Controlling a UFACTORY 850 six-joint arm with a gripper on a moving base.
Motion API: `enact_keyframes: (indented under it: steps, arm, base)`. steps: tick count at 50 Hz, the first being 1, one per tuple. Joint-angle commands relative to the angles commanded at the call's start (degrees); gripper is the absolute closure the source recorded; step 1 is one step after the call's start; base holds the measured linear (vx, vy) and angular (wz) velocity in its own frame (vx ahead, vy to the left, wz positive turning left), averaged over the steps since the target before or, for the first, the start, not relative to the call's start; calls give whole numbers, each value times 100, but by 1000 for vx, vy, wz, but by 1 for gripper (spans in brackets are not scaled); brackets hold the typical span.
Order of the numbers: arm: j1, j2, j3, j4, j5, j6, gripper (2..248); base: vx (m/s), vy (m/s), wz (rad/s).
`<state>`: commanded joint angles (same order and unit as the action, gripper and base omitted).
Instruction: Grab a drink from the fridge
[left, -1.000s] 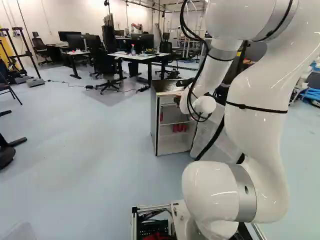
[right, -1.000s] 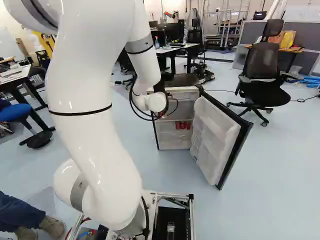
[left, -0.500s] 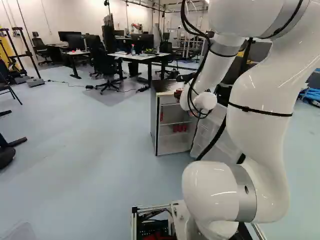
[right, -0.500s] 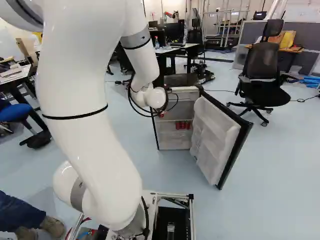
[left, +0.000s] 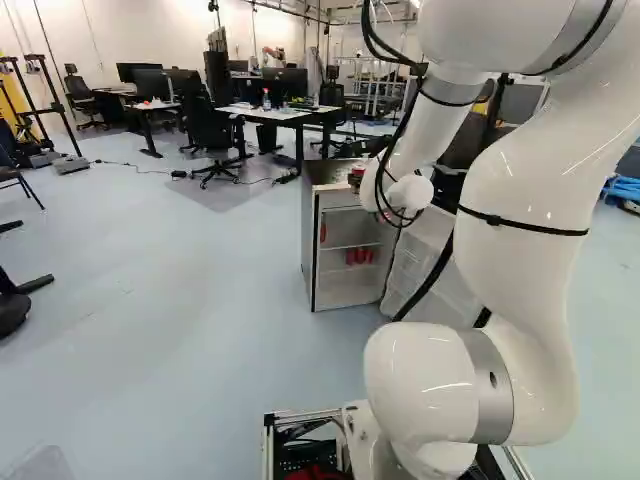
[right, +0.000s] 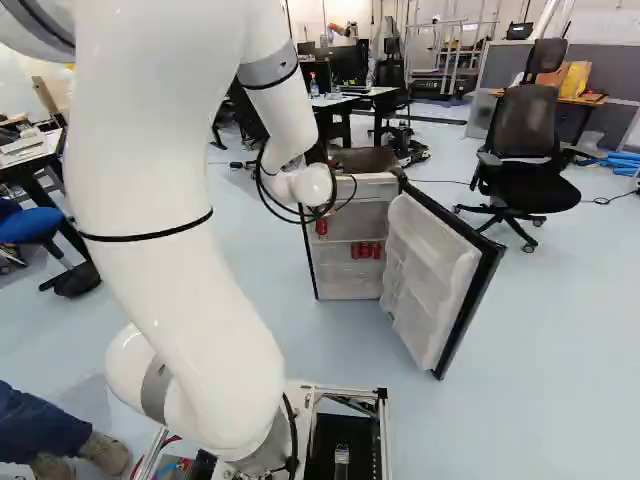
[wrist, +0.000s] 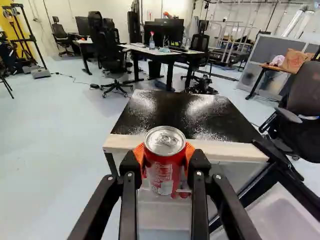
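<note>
Plainly, in my wrist view the pincer (left: 357, 179) clamps a red can (wrist: 165, 161); only the right base view shows the whole open fridge door (right: 432, 272).

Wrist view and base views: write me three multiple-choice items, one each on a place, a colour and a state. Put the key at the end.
1. In the wrist view, where is the nearest can?
A) Standing on the floor
B) Between the two fingers of the gripper
C) Lying on a desk

2. What colour is most of that can's side?
A) Green
B) Blue
C) Red

3. How does the fridge door stand?
A) Open
B) Shut
C) Off its fridge, flat on the floor

Key:
1: B, the orange pads press the can from both sides.
2: C, its side shows red below the silver lid.
3: A, the right base view shows the door swung out and red cans inside the fridge.
</note>
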<state>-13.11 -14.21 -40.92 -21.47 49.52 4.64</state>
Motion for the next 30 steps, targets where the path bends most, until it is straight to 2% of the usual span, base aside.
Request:
enact_keyframes:
  steps: [21,30]
  arm:
    - [53,-133,-456,0,0,0,152]
    - [76,-317,-673,0,0,0,152]
  base:
    - [0,0,0]
    - [0,0,0]
